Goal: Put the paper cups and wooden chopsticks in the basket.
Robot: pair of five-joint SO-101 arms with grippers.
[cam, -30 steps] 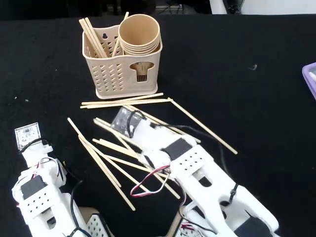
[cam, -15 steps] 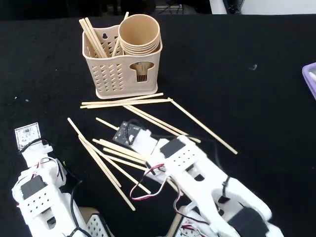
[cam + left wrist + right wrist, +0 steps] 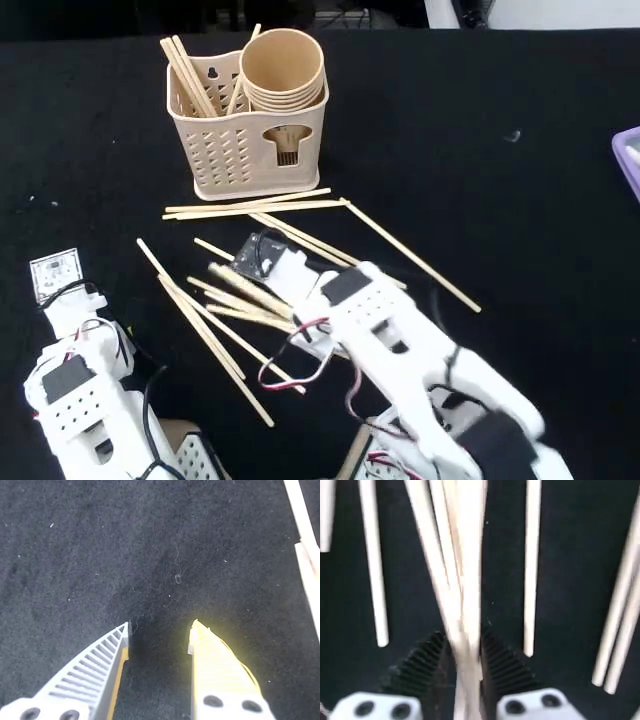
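Chopsticks (image 3: pixel 255 207) lie scattered all over the black worktop (image 3: pixel 520 220) in front of the basket (image 3: pixel 240 155), which already has a stack of paper cups (image 3: pixel 283 62) and a few sticks (image 3: pixel 186 72) standing in it. Right gripper (image 3: pixel 465 632) has its fingers clamped on a little bundle (image 3: pixel 462 580) from the pile. Left gripper (image 3: pixel 160 625) hangs over bare worktop, left of the pile, fingers spread apart.

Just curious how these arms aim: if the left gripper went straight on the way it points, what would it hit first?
Most likely the bare black table. The left gripper, open, points at a patch with nothing on it; the nearest chopsticks lie off to the side.
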